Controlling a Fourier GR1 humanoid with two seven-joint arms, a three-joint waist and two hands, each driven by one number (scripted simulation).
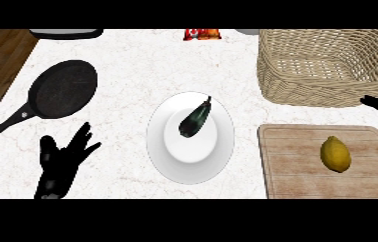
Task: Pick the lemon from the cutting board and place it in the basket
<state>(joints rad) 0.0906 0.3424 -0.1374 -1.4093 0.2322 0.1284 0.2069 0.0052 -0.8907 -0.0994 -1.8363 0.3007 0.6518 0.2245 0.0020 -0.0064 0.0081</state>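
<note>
Head view shows the lemon (pixel 336 154) lying on its side on the cutting board (pixel 295 166) at the lower right of the counter, toward the board's right part and apart from its edges. We find the basket (pixel 319 66) directly beyond the board, close to its far edge, open at the top, with nothing visible inside.

We record the left hand (pixel 63 163) at the lower left, fingers spread and pointing up, holding nothing and resting well apart from the lemon. Of the right hand (pixel 370 102) only a dark tip shows at the right edge, beside the basket's near corner; we cannot tell how it is set.

We judge the lemon light, stiff enough to take a grasp without bruising, and not fragile. Its skin looks smooth and its oval form will likely roll along the long axis, so we advise closing across the thick middle, fingers on one flank and thumb on the other, not at the tapered ends.

Also noted: a white plate (pixel 166 158) carrying a dark vegetable (pixel 196 118), and a black pan (pixel 63 89) at the left.
</note>
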